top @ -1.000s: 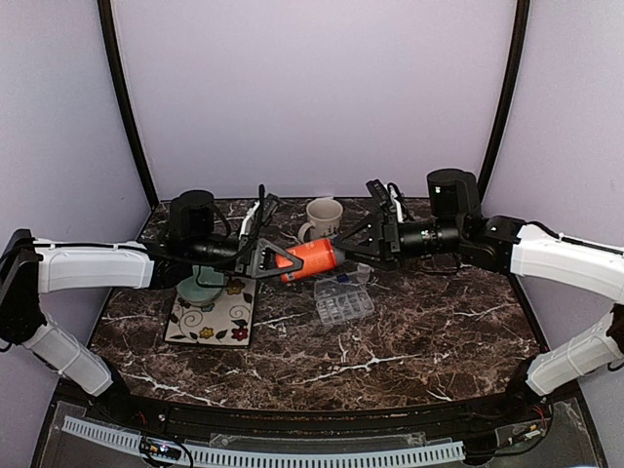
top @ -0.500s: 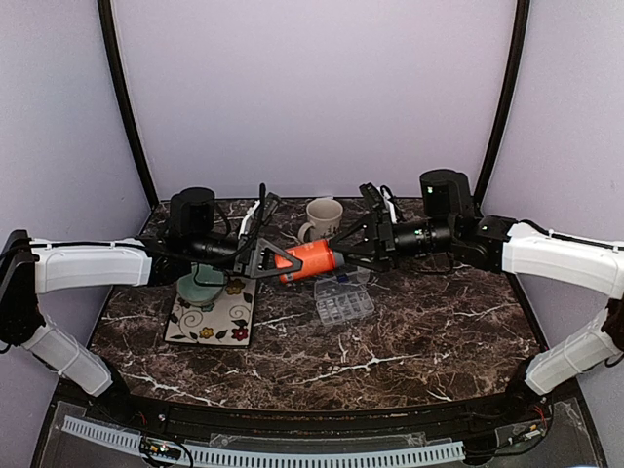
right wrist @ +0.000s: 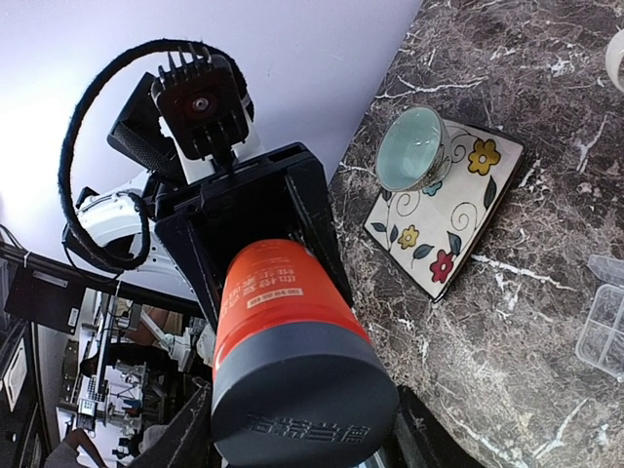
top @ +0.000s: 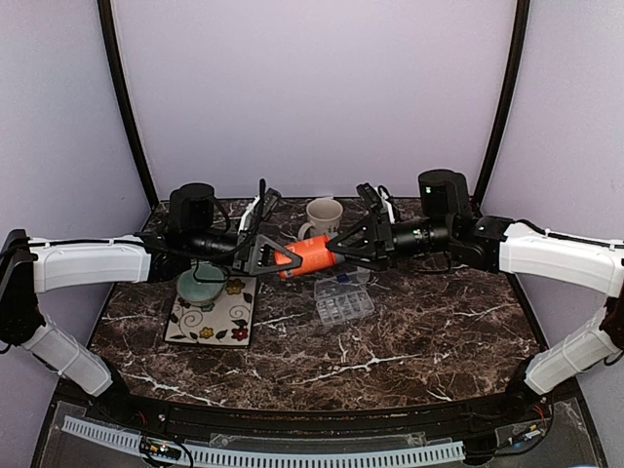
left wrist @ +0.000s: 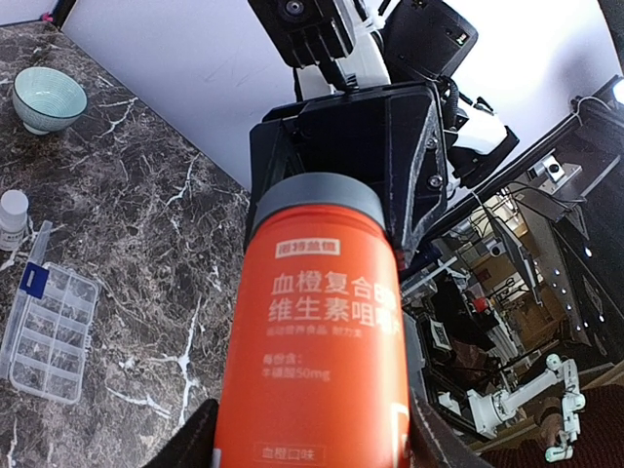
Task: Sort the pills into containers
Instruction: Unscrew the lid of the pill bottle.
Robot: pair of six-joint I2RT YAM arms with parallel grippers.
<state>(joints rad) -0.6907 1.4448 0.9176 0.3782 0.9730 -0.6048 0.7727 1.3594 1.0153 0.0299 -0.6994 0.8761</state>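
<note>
A clear, flat, compartmented organiser box [top: 343,300] is seen lying lid-open on the counter [top: 419,336], long axis roughly left to right, just below an orange bottle [top: 304,255] held level, gripped at its base by the left claw [top: 268,255] and clasped at its grey cap [right wrist: 302,395] by the half-closed right claw [top: 346,249].

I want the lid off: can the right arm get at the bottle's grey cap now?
Likely yes: the left pincer holds the orange bottle sideways, grey cap toward the right pincer, whose fingers flank it; nothing between.
</note>
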